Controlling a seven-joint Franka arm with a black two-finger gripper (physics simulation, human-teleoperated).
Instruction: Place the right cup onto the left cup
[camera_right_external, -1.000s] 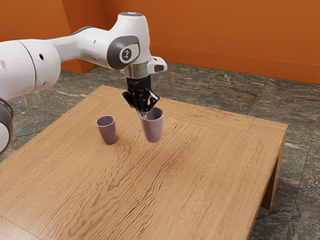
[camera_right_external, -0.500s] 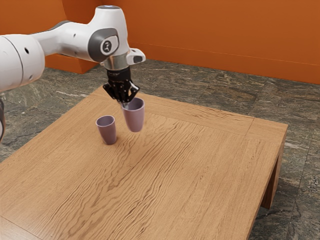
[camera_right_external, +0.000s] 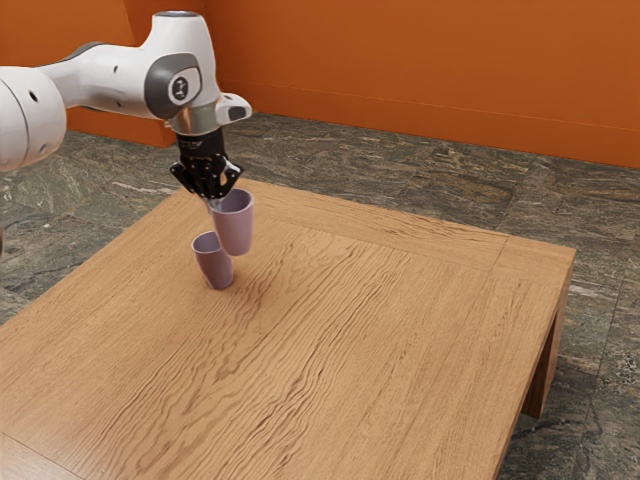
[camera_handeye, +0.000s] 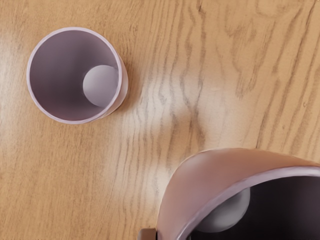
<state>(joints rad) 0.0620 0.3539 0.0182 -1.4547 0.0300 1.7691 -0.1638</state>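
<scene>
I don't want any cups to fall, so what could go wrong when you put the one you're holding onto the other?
The raised cup isn't centred over the standing cup. If I lowered it like this, it might hit the rim and tip that cup over. Also, my gripper holds it only at one side of its rim, so a bump could make it twist or slip.

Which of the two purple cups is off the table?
The cup gripped by the pincer, held up in the air; the other cup stands on the table.
</scene>
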